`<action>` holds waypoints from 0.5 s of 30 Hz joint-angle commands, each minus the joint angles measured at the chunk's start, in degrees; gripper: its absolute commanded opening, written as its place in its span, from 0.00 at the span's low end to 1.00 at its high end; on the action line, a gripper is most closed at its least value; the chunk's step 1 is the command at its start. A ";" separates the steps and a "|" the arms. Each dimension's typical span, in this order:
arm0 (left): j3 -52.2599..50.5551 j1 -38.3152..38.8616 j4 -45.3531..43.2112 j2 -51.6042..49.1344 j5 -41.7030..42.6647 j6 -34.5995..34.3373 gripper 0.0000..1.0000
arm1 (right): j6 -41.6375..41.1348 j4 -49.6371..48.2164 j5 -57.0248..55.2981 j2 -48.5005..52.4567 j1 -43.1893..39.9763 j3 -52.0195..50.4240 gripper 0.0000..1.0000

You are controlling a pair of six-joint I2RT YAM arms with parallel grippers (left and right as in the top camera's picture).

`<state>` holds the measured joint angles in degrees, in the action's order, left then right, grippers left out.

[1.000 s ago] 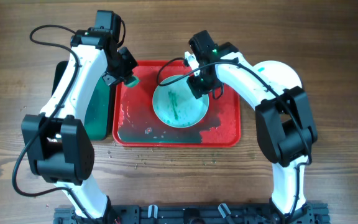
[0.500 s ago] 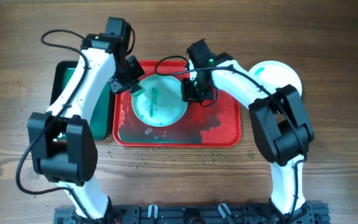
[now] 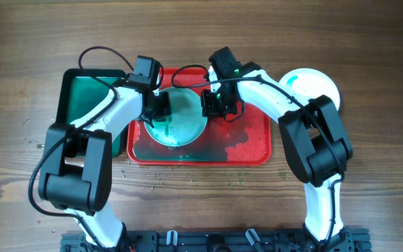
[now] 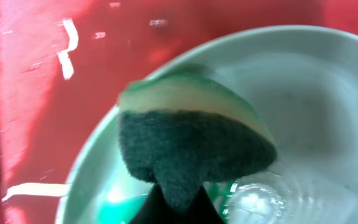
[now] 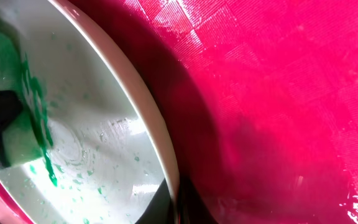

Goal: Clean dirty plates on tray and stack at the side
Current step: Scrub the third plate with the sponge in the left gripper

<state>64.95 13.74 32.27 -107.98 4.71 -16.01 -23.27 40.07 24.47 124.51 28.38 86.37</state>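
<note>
Brown wood-grain table (image 3: pixel 369 175) carries a glossy red plastic tray (image 3: pixel 257 124). It is rectangular, with rounded corners and a raised rim. Its floor has a fine checked texture, is wet, and shows pale speckled patches toward the near right corner.

A round white plate (image 3: pixel 184 127) with a pale rim sits in the tray's left half, wet and streaked with teal paint. The right claw (image 3: pixel 214 105) is closed on the plate's right edge, which seems lifted and casts a shadow on the tray. The left claw (image 3: pixel 157 108) is pinched shut on a sponge (image 4: pixel 191 143), a dark green scouring face over pale foam, pressed to the plate's left side.

Bare tray floor lies right of the plate. A second plate (image 3: pixel 317 82) rests on the table off the tray's right end, partly under the right arm. A dark green tray (image 3: pixel 80 91) sits just beside the red tray's left edge.
</note>
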 commanded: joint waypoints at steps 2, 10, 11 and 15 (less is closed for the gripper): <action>-2.05 4.85 -1.92 -1.66 26.21 15.06 0.04 | 1.29 -0.13 0.94 1.29 0.55 -0.94 0.04; -2.05 -1.22 7.08 -1.64 -16.13 -23.85 0.04 | 1.22 -0.04 0.96 1.29 0.55 -0.94 0.04; -2.05 -1.90 10.99 -1.64 -18.53 -28.11 0.04 | 1.18 -0.11 0.96 1.29 0.55 -0.94 0.04; -2.05 -0.76 12.04 -1.64 -11.52 -25.66 0.04 | 0.81 -0.28 0.92 1.29 0.55 -0.94 0.04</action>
<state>65.23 13.04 44.38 -107.13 -4.05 -39.62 -22.87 39.53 25.50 124.64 29.28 86.32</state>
